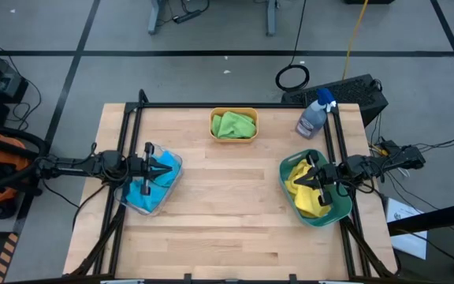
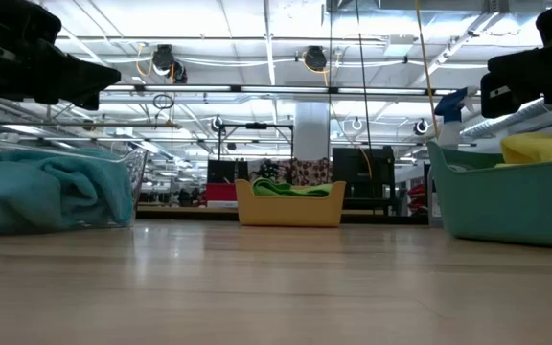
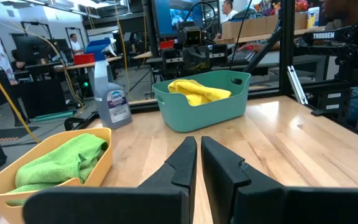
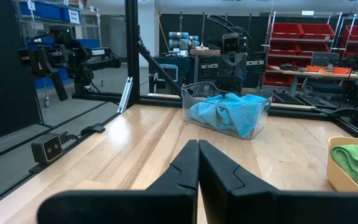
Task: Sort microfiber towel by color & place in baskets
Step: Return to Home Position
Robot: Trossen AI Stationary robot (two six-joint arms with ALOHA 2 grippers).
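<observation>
Left gripper (image 1: 166, 167) above the clear basket (image 1: 160, 207) holding blue towels (image 1: 142, 193) — jaws closed to a thin slit, gripping nothing. Right gripper (image 1: 298, 180) above the teal basket (image 1: 336, 217) holding yellow towels (image 1: 306, 201) — jaws pressed together, empty. Green towels (image 1: 233, 125) lie in the orange-yellow basket (image 1: 233, 111) at the counter's (image 1: 227, 213) back edge.

Grey floor (image 1: 211, 71); red storage bins (image 4: 289, 37); bright ceiling lights (image 2: 270, 57).
</observation>
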